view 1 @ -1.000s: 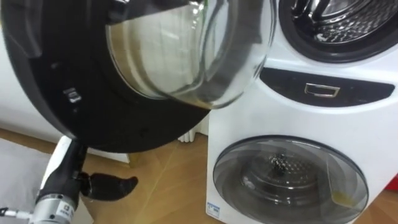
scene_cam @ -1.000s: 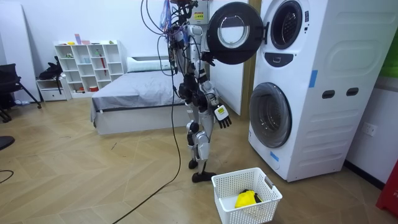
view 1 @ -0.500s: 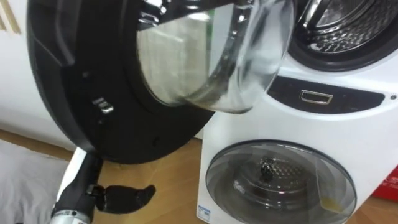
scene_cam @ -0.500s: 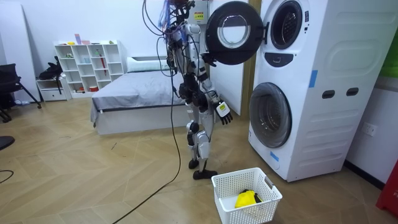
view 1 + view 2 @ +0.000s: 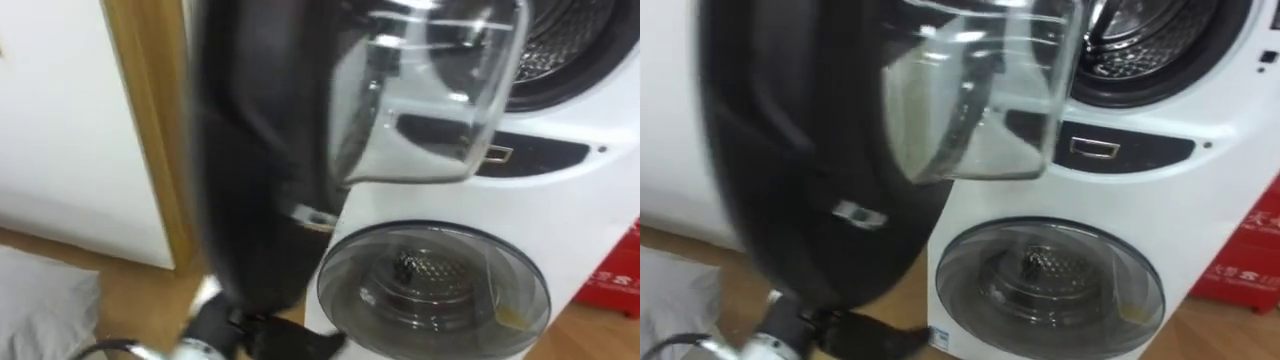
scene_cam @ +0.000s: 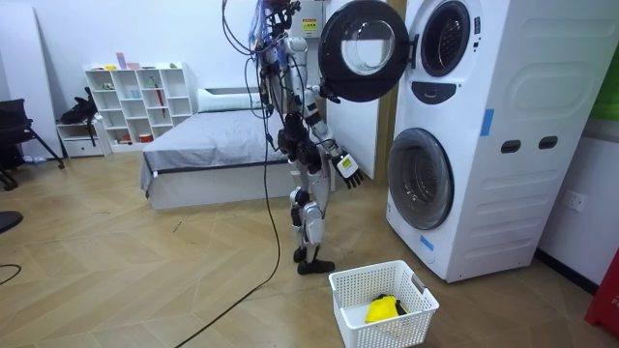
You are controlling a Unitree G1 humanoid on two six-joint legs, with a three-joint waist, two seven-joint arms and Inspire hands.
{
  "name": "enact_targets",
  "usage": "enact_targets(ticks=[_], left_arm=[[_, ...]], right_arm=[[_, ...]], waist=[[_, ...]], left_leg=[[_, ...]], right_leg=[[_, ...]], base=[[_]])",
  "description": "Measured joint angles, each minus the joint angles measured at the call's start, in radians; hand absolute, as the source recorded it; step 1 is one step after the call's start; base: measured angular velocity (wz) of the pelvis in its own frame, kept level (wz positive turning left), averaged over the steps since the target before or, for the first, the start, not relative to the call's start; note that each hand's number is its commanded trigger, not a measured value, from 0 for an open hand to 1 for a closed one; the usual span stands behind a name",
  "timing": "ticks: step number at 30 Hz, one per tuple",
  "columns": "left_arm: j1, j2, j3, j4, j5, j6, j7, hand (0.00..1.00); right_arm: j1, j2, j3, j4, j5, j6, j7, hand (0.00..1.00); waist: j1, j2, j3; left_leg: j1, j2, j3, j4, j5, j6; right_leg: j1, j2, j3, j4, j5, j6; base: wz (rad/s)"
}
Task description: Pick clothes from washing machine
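Room view — white stacked washing machine [image 6: 503, 145]; upper black-rimmed door [image 6: 363, 50] open

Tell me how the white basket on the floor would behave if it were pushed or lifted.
The white basket looks like thin slotted plastic holding one small yellow item, so it is probably light. On the smooth wooden floor a push would likely slide it rather than tip it. Its walls may flex slightly.

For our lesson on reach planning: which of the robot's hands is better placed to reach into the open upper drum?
Probably the right. The open upper drum lies to the robot's right, while the left hand is raised at the lower edge of the swung-out door, which blocks its path.
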Motion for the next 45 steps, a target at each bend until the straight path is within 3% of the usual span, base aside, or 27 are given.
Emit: enact_targets(ticks=[1,2,4,5,7,10,12,16,20,24,26,30,33,37,41,43,44,45], left_arm=[[-0.047,-0.010,-0.030,-0.001,-0.038,0.000,-0.005,0.00],[-0.052,-0.024,-0.029,0.001,-0.047,0.003,-0.005,0.00],[-0.063,-0.037,-0.027,0.001,-0.053,0.004,-0.005,0.00],[-0.071,-0.055,-0.030,0.000,-0.072,0.003,-0.005,0.00],[-0.072,-0.068,-0.038,0.000,-0.086,0.003,-0.005,0.00],[-0.125,-0.087,-0.063,0.000,-0.095,-0.012,-0.006,0.00],[-0.169,-0.091,-0.097,0.001,-0.129,-0.050,-0.009,0.00],[-0.284,-0.122,-0.202,0.023,-0.155,-0.123,-0.054,0.00],[-0.351,-0.126,-0.250,0.090,-0.164,-0.129,-0.107,0.00],[-0.365,-0.127,-0.252,0.167,-0.163,-0.129,-0.125,0.00],[-0.386,-0.127,-0.259,0.226,-0.162,-0.127,-0.125,0.00],[-0.394,-0.127,-0.266,0.281,-0.161,-0.125,-0.125,0.00],[-0.395,-0.114,-0.254,0.383,-0.157,-0.128,-0.114,0.00],[-0.338,-0.094,-0.228,0.575,-0.098,-0.135,-0.073,0.00],[-0.223,-0.067,-0.124,0.749,0.016,-0.158,-0.009,0.00],[-0.146,-0.051,-0.022,0.910,0.062,-0.180,0.060,0.00],[-0.124,-0.049,0.030,1.025,0.076,-0.190,0.103,0.00],[-0.111,-0.049,0.051,1.069,0.074,-0.190,0.125,0.00]], right_arm=[[-0.012,0.002,0.004,0.014,0.003,-0.001,-0.006,0.00],[-0.016,0.010,0.034,0.022,0.016,0.003,-0.006,0.00],[-0.010,0.006,0.051,0.022,0.020,0.000,-0.006,0.00],[-0.009,-0.001,0.051,0.024,0.020,0.000,-0.011,0.00],[-0.010,-0.003,0.059,0.023,0.020,-0.003,-0.026,0.00],[-0.011,0.003,0.081,0.024,0.021,-0.003,-0.023,0.00],[-0.011,0.004,0.093,0.024,0.032,-0.003,-0.023,0.00],[-0.015,0.010,0.102,0.025,0.033,-0.003,-0.023,0.00],[-0.023,0.007,0.108,0.025,0.033,0.000,-0.028,0.00],[-0.033,0.007,0.108,0.026,0.033,0.011,-0.027,0.00],[-0.050,0.004,0.111,0.029,0.033,0.031,-0.027,0.00],[-0.052,0.003,0.112,0.031,0.033,0.044,-0.026,0.00],[-0.047,0.002,0.105,0.023,0.031,0.053,-0.006,0.00],[-0.042,0.003,0.076,0.024,0.033,0.054,0.023,0.00],[-0.013,0.002,0.026,0.018,0.026,0.067,0.030,0.00],[0.015,-0.006,0.009,-0.007,0.031,0.073,0.035,0.00],[0.027,-0.011,0.007,-0.007,0.032,0.073,0.035,0.00],[0.030,-0.012,0.005,-0.007,0.033,0.073,0.035,0.00]], waist=[[-0.002,0.011,0.0073],[-0.021,0.008,0.0049],[-0.040,0.000,0.0011],[-0.053,0.008,0.0007],[-0.063,0.017,-0.0004],[-0.114,0.011,0.0014],[-0.129,0.008,0.0004],[-0.159,0.008,0.0027],[-0.181,0.023,0.0078],[-0.202,0.033,0.0139],[-0.216,0.039,0.0171],[-0.221,0.043,0.0174],[-0.212,0.043,0.0175],[-0.199,0.042,0.0178],[-0.139,0.035,0.0180],[-0.105,0.022,0.0091],[-0.078,0.017,0.0021],[-0.072,0.013,0.0002]], left_leg=[[-0.069,0.018,-0.089,0.129,-0.079,0.032],[-0.069,0.025,-0.053,0.125,-0.086,0.041],[-0.028,0.041,0.018,0.074,-0.078,0.033],[-0.001,0.041,0.050,0.035,-0.064,0.032],[0.027,0.036,0.075,-0.002,-0.050,0.047],[0.041,0.035,0.080,-0.025,-0.046,0.049],[0.055,0.035,0.087,-0.043,-0.043,0.055],[0.104,0.035,0.104,-0.104,-0.021,0.097],[0.127,0.038,0.111,-0.126,-0.022,0.086],[0.124,0.040,0.106,-0.126,-0.022,0.077],[0.122,0.039,0.082,-0.127,-0.023,0.074],[0.122,0.040,0.080,-0.131,-0.022,0.070],[0.125,0.042,0.080,-0.139,-0.022,0.061],[0.128,0.043,0.071,-0.139,-0.019,0.056],[0.139,0.043,0.060,-0.155,-0.015,0.047],[0.141,0.042,0.040,-0.155,-0.013,0.041],[0.143,0.042,0.030,-0.155,-0.011,0.038],[0.144,0.043,0.025,-0.154,-0.011,0.036]], right_leg=[[-0.058,0.019,0.067,0.101,-0.059,0.017],[-0.061,0.023,0.072,0.132,-0.082,0.018],[-0.041,0.018,0.074,0.100,-0.084,0.014],[-0.025,0.020,0.080,0.075,-0.080,0.012],[-0.011,0.025,0.089,0.053,-0.043,0.018],[0.007,0.033,0.099,0.008,-0.036,0.019],[0.017,0.041,0.112,-0.008,-0.036,0.019],[0.051,0.060,0.132,-0.046,-0.035,0.017],[0.068,0.075,0.164,-0.081,-0.037,0.012],[0.060,0.080,0.183,-0.086,-0.043,0.002],[0.060,0.084,0.197,-0.093,-0.044,0.000],[0.055,0.087,0.207,-0.093,-0.048,-0.005],[0.057,0.093,0.213,-0.092,-0.049,-0.007],[0.058,0.094,0.208,-0.092,-0.051,-0.011],[0.055,0.096,0.190,-0.085,-0.059,-0.024],[0.061,0.096,0.173,-0.083,-0.067,-0.032],[0.065,0.097,0.167,-0.083,-0.070,-0.035],[0.068,0.097,0.164,-0.084,-0.071,-0.035]], base=[[-0.05],[-0.23],[-0.43],[-0.48],[-0.52],[-0.17],[-0.13],[-0.15],[-0.27],[-0.24],[-0.19],[-0.10],[-0.05],[0.00],[-0.01],[0.18],[0.20],[0.17]])
